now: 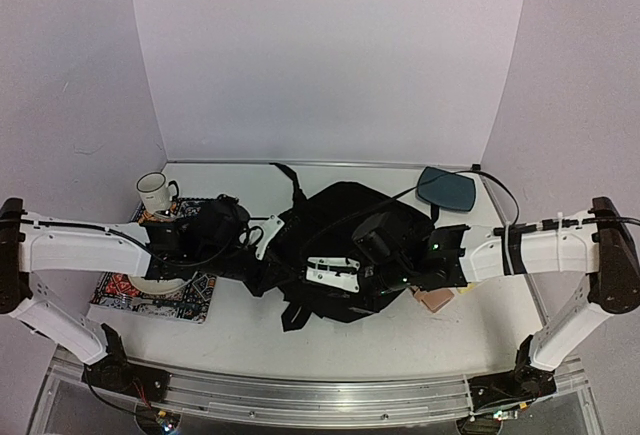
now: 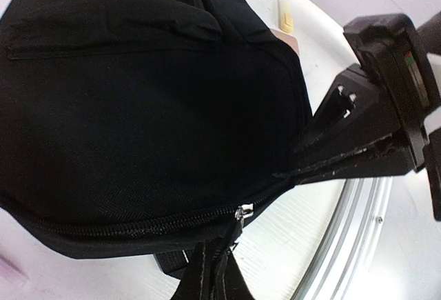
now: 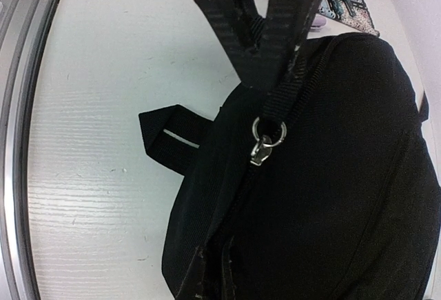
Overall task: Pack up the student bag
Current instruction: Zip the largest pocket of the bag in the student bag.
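Observation:
The student bag is a black fabric backpack lying in the middle of the table, one strap spilling toward the near edge and another toward the back. My left gripper is shut on the black pull strap of the zipper slider. The right wrist view shows the same slider hanging from the left gripper by a small ring. My right gripper is shut on the bag's fabric edge close beside the zipper, and it reaches in from the right in the left wrist view. From above, both grippers meet at the bag's near left side.
A small dark blue tray lies at the back right. A white mug stands at the left, above a patterned mat under my left arm. A tan object lies by the right arm. The metal rail marks the near edge.

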Controlling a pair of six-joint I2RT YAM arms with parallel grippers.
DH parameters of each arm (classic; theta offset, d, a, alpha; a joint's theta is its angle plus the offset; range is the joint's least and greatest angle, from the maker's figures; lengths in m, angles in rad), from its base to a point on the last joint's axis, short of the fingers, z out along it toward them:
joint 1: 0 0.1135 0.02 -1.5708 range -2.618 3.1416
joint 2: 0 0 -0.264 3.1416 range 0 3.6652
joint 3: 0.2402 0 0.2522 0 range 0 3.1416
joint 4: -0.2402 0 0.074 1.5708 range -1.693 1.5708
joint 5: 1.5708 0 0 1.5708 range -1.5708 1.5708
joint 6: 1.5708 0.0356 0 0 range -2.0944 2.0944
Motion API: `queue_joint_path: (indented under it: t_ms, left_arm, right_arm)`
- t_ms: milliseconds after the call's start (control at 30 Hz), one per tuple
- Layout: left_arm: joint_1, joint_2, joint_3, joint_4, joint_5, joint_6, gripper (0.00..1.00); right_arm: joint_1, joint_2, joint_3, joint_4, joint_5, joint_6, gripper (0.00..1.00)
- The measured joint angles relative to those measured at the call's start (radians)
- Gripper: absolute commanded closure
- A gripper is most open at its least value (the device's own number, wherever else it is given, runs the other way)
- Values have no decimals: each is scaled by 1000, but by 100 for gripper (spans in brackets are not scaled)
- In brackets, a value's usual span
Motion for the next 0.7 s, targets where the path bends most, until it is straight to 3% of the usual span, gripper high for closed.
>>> queue_joint_path:
  t_ms: [267, 500, 700]
  left_arm:
    - [44, -9, 85, -156, -76, -26, 100]
    - [173, -5, 102, -252, -179, -61, 100]
    - [220, 22, 110, -278, -237, -82, 100]
  right_arm:
    - [0, -20, -1, 32, 17, -17, 100]
    - [0, -71, -53, 39, 38, -38, 100]
    - [0, -90, -78, 78, 68, -41, 100]
